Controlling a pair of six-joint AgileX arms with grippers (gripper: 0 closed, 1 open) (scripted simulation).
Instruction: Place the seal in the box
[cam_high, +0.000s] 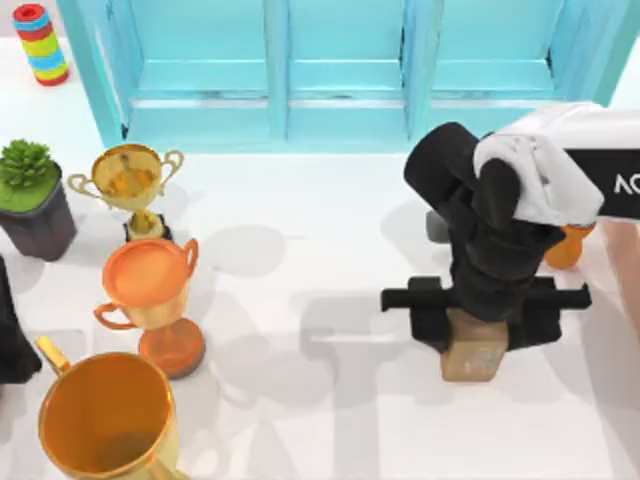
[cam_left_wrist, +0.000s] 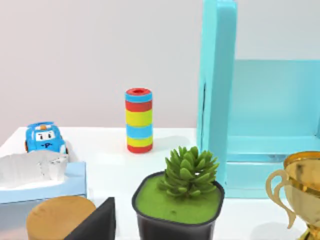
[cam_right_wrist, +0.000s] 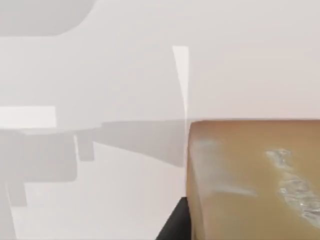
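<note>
Sitting parked at the tabletop's (cam_high: 320, 250) far-left edge, our left arm is mostly cut off, its fingers unreadable. Right of centre, our right gripper (cam_high: 485, 318) covers the seal (cam_high: 475, 355); whether it grips, we cannot tell.

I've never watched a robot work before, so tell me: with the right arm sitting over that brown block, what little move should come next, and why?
Probably lift straight up. The right gripper sits directly over the seal, which rests on the white table, so raising it clear seems the likely step before carrying it anywhere. Whether the grip is closed, I cannot tell.
</note>
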